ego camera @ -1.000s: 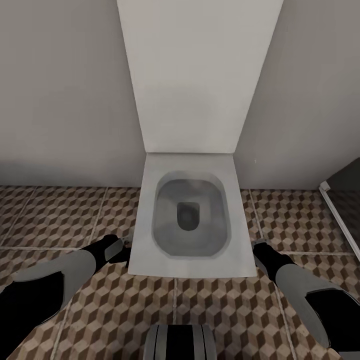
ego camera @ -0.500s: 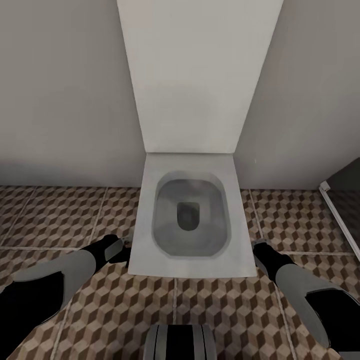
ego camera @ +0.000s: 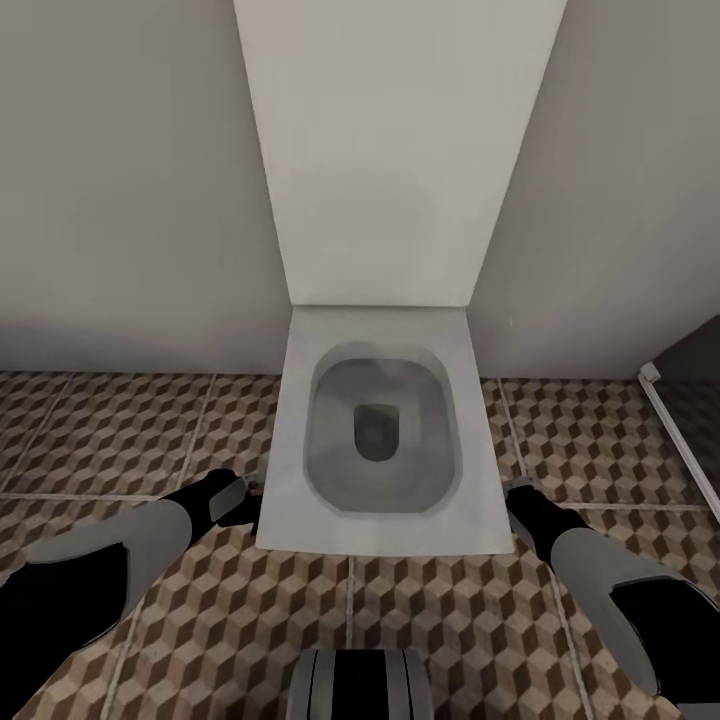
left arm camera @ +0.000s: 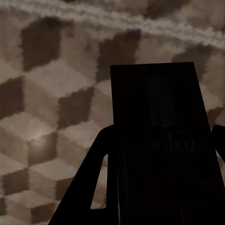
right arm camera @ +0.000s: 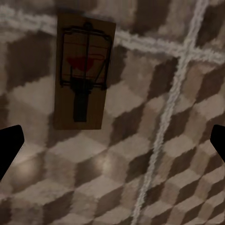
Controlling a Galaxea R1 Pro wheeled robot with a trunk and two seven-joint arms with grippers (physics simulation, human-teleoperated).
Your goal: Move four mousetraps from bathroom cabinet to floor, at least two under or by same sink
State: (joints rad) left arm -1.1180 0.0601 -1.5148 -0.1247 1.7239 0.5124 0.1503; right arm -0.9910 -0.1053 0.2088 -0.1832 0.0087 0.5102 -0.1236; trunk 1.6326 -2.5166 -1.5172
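Lying flat on the bathroom floor point(right arm camera: 178, 159), a mousetrap point(right arm camera: 83, 70).

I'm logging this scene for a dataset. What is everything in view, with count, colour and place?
toilet: one, white, lid raised against the wall, straight ahead between the arms.
mousetrap: two, one brown with dark wire and a red spot, flat on the floor below the right gripper, one held in the left gripper.
bathroom floor: brown, beige and white cube-pattern tiles, pale grout.
wall: grey, behind the toilet.
left gripper: one, black, beside the toilet; dark flat mousetrap between its fingers.
right gripper: one, black, open above the floor.
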